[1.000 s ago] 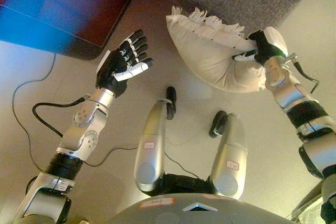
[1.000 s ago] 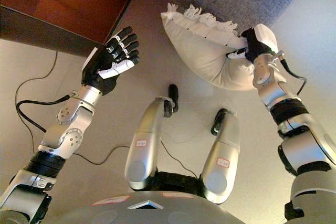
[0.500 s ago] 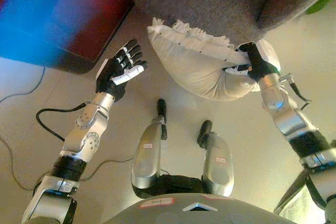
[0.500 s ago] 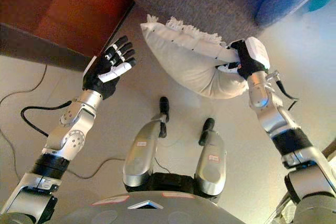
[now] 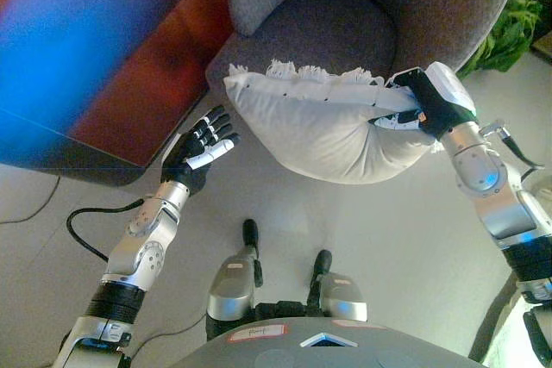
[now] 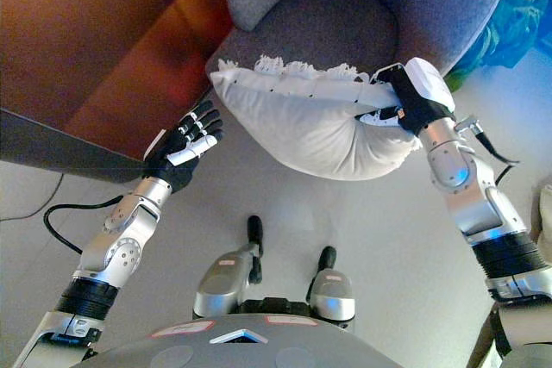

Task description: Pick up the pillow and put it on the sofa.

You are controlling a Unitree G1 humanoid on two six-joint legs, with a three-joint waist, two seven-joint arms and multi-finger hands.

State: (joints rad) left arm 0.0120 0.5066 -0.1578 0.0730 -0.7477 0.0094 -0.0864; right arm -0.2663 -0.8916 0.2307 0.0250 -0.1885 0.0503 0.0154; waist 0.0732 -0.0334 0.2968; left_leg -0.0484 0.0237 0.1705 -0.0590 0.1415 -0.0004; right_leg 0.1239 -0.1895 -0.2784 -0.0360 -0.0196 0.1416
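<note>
A cream pillow [image 5: 319, 131] with a fringed edge hangs in the air in front of the grey sofa [image 5: 354, 32]. My right hand [image 5: 431, 102] is shut on the pillow's right end and holds it above the floor, just before the seat cushion. My left hand [image 5: 198, 148] is open and empty, raised to the left of the pillow, a little apart from its left corner. Both hands also show in the right eye view: the left hand [image 6: 183, 148], the right hand [image 6: 405, 96].
A dark red-brown wooden cabinet [image 6: 95, 49] stands to the left, close to the sofa's left arm. A green plant [image 5: 509, 19] stands at the far right beside the sofa. Pale floor [image 5: 397, 221] lies below the pillow.
The camera has risen and now shows the sofa's seat and back. The pillow, held by my right hand, has come up level with the seat front. My left hand stays open to its left.
</note>
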